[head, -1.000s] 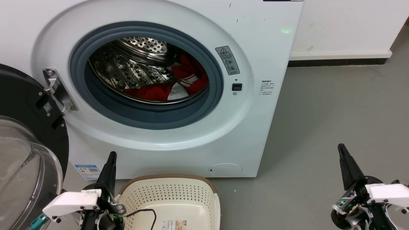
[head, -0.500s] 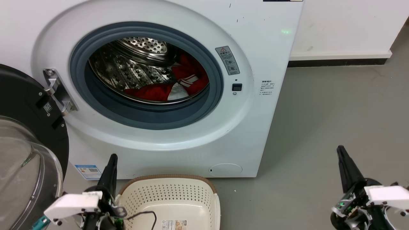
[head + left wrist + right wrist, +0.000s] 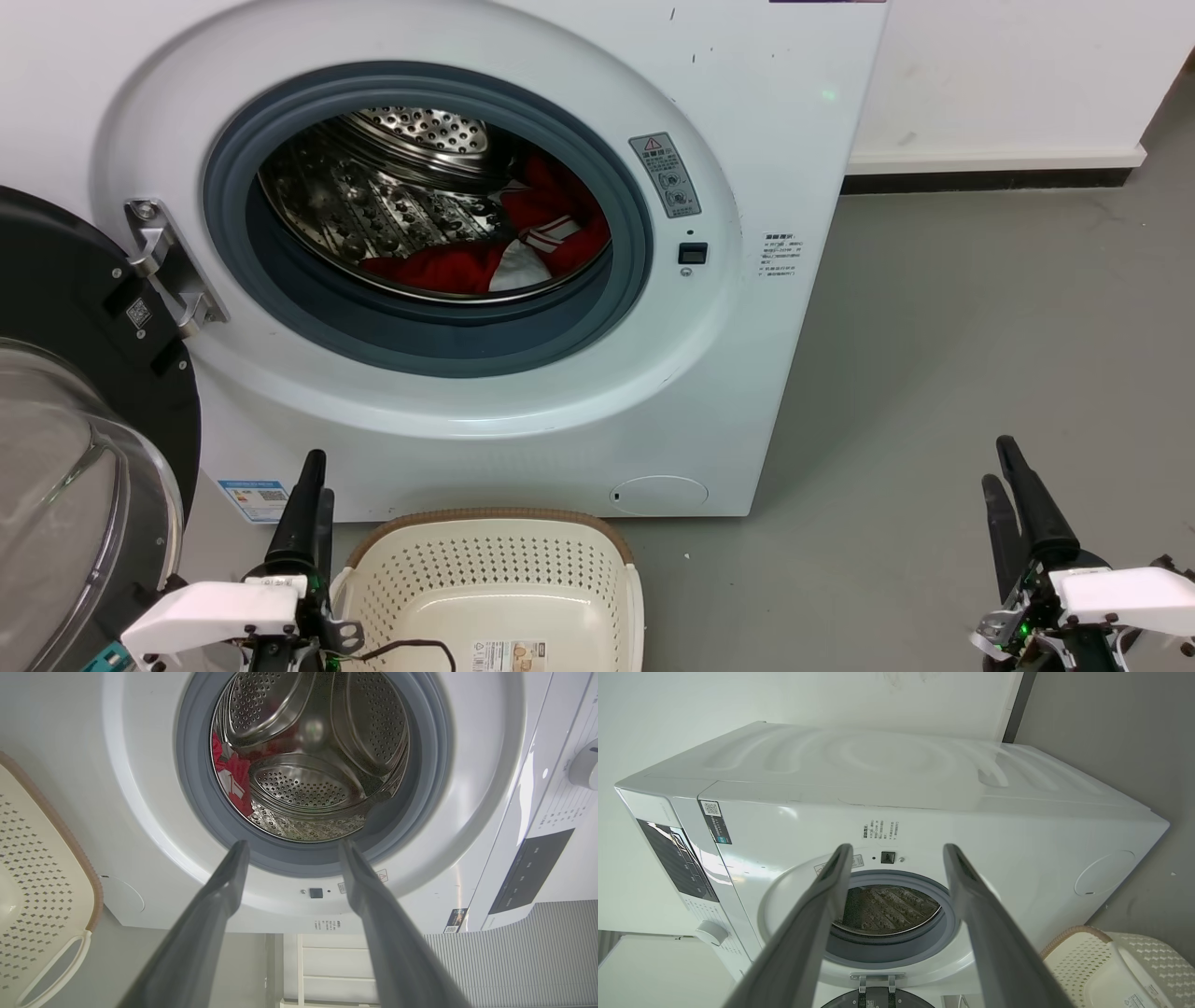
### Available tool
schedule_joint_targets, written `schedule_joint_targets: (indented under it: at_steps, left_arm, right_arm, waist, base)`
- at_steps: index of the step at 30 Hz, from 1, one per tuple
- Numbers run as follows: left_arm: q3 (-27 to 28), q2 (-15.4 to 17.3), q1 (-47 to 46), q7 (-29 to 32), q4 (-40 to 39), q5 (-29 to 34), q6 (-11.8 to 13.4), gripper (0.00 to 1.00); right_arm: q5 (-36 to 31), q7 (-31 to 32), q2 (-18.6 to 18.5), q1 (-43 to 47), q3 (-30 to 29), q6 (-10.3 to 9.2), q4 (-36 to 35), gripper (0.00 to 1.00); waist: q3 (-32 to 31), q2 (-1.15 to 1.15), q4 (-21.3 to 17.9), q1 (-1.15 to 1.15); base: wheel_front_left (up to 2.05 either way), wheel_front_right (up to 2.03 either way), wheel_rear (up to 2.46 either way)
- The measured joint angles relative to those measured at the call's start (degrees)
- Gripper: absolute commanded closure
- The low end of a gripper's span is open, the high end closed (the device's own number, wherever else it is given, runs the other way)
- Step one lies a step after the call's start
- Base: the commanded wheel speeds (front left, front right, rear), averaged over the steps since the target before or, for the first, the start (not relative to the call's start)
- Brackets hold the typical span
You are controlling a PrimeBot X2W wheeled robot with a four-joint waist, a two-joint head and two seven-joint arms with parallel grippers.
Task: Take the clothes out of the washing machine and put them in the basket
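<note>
Both end effectors [image 3: 319, 472] [image 3: 996, 459] far from clothes [image 3: 553, 213]

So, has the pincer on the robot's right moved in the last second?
Yes. The right pincer has sunk lower in the head view, away from the unmoved washing machine.

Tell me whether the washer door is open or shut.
Open: the door hangs swung aside on its hinge, and the red clothes show inside the drum.

The grey floor [image 3: 943, 373] carries the washer [image 3: 775, 112], which stands at eleven o'clock. The basket [image 3: 495, 515] sits on the floor at six o'clock, just before the washer's base.
</note>
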Motion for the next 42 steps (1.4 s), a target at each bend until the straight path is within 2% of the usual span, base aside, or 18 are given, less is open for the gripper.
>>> schedule_joint_targets:
  at_steps: [8, 28, 42]
  left_arm:
    - [-0.5, 0.0, 0.6, -2.0, -3.5, 8.7, 1.5, 0.0]
    - [-4.0, 0.1, 2.1, -6.4, -9.4, 31.9, 6.1, 0.0]
    - [-5.9, 0.2, 3.4, -9.0, -12.3, 45.0, 8.0, 0.0]
  right_arm:
    - [-9.0, -2.0, 0.0, 0.8, 0.5, 0.0, -3.4, 0.0]
    - [-38.7, -6.4, 0.0, 2.9, 4.4, 0.0, -9.7, 0.0]
    - [-51.5, -9.0, 0.0, 4.4, 5.4, 0.0, -13.0, 0.0]
  waist:
    - [0.2, 0.0, 0.0, 0.0]
    - [0.4, 0.0, -0.2, 0.0]
    - [0.3, 0.0, -0.3, 0.0]
  base:
    - [0.0, 0.0, 0.0]
    - [0.0, 0.0, 0.0]
    - [0.0, 0.0, 0.0]
